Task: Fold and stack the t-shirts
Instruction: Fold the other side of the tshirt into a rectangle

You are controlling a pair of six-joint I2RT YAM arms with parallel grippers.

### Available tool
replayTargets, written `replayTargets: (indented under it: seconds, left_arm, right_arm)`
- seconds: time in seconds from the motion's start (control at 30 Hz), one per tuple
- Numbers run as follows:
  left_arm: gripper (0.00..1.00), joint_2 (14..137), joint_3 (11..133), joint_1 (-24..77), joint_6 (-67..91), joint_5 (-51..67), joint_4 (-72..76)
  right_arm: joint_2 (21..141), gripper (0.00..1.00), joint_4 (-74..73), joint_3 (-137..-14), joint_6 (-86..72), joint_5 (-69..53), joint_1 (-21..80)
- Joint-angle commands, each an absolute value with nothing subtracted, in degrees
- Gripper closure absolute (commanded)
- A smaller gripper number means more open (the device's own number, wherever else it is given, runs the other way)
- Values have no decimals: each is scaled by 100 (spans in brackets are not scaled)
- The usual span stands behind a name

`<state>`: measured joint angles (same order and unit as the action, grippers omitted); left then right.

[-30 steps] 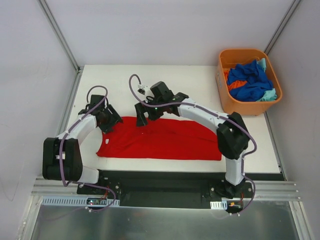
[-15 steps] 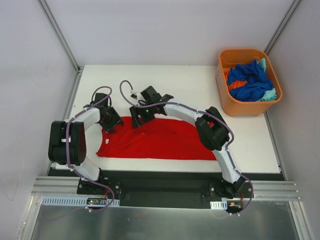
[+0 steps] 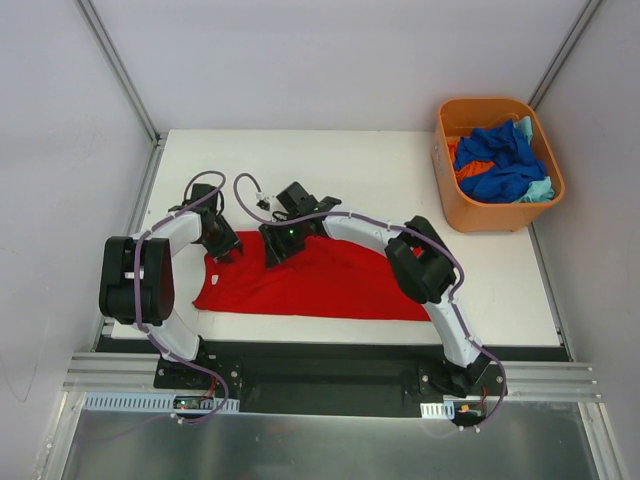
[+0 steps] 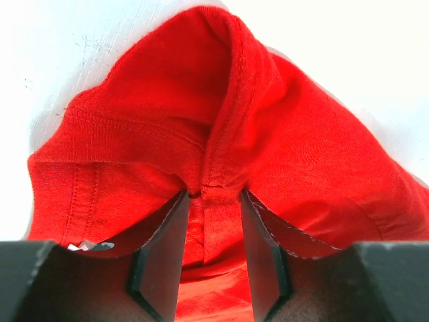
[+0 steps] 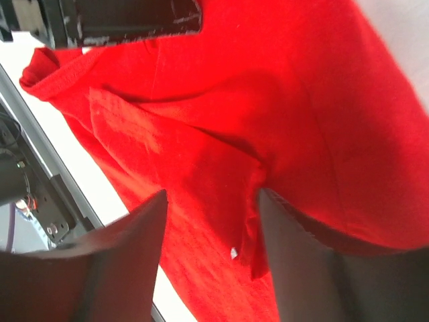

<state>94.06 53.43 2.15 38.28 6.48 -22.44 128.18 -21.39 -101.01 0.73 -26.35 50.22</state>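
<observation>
A bright red t-shirt (image 3: pixel 330 285) lies spread on the white table. My left gripper (image 3: pixel 222 247) is at its upper left corner. In the left wrist view (image 4: pixel 212 201) it is part open around a raised fold of the red cloth (image 4: pixel 167 87), with a seam running between the fingers. My right gripper (image 3: pixel 274 250) is low over the shirt's upper edge, just right of the left one. In the right wrist view (image 5: pixel 211 201) its jaws are closing, about half open, over the red cloth (image 5: pixel 268 87), with a small fold beside the right finger.
An orange plastic tub (image 3: pixel 487 103) stands at the back right, holding crumpled blue (image 3: pixel 500 165), orange (image 3: pixel 468 170) and pale teal (image 3: pixel 538 190) shirts. The left arm's black body (image 5: pixel 120 17) shows close by in the right wrist view. The table's near edge runs just below the shirt.
Both grippers have moved down onto the shirt's upper left edge. The right arm has stretched further left, and the left arm's elbow has swung up.
</observation>
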Motion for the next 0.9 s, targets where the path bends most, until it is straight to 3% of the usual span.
replayTargets:
  seconds: [0.0, 0.17, 0.3, 0.4, 0.63, 0.83, 0.87]
  left_arm:
    - [64, 9440, 5396, 193, 3718, 299, -2408]
    - [64, 9361, 5414, 193, 3674, 194, -2452]
    - [64, 9299, 5432, 185, 3656, 158, -2487]
    - [65, 9290, 5449, 185, 3613, 149, -2496]
    - [67, 9272, 5458, 185, 3577, 79, -2522]
    - [69, 9272, 5493, 185, 3560, 53, -2549]
    - [70, 9264, 5502, 176, 3551, 44, -2558]
  right_arm:
    - [12613, 53, -2101, -9932, 211, -2944, 5203]
    - [12340, 73, -2092, -9607, 281, -3015, 5317]
    - [12147, 83, -2021, -9291, 264, -2804, 5414]
    - [12033, 98, -1987, -9124, 264, -2699, 5432]
    - [11550, 99, -1978, -8667, 387, -2523, 5581]
    - [11022, 91, -1934, -8122, 343, -2110, 5941]
    - [10987, 84, -2003, -8017, 299, -1996, 6020]
